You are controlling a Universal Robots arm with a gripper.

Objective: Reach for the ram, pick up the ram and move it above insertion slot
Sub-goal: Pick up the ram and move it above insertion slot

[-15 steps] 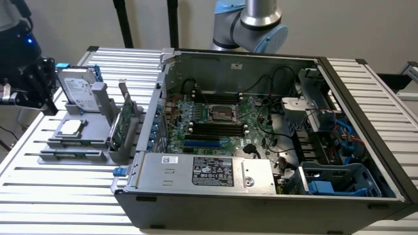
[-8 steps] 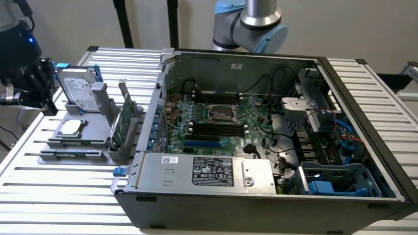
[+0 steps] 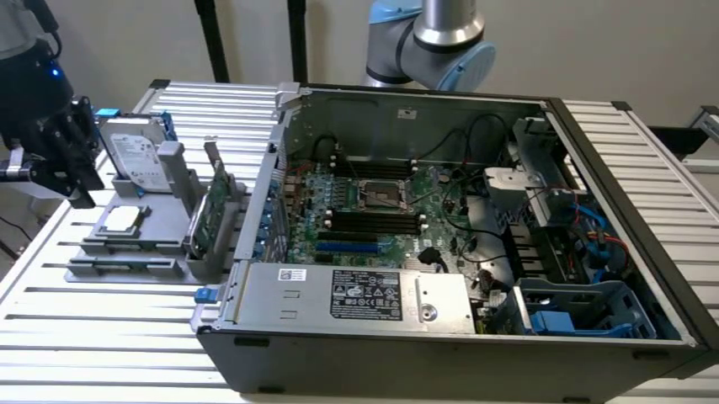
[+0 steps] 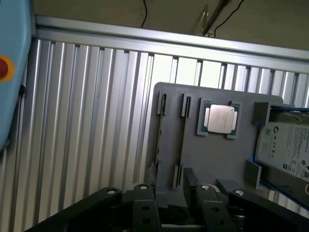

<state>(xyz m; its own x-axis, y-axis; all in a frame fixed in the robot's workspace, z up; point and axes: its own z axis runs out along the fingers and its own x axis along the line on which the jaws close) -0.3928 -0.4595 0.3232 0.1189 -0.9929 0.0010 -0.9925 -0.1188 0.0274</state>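
Note:
The ram [image 4: 182, 140] stands on edge in a slot of the grey holder tray [image 4: 212, 159], showing as a thin dark strip; a second similar stick [image 4: 160, 140] stands parallel beside it. My gripper [image 4: 176, 215] hangs above the tray, open, its black fingers [image 4: 145, 210] straddling the end of the ram's line without touching it. In the exterior view the gripper [image 3: 81, 198] hovers over the far left side of the tray [image 3: 124, 252]. The black memory slots [image 3: 371, 220] lie on the motherboard inside the open computer case [image 3: 450, 328].
On the tray also sit a processor chip [image 3: 121, 220], a silver hard drive with blue rails [image 3: 135, 156] and a tall green expansion card [image 3: 214, 210]. The case wall [image 3: 264, 202] rises between the tray and the motherboard. Ribbed aluminium table [image 3: 101, 328] surrounds everything.

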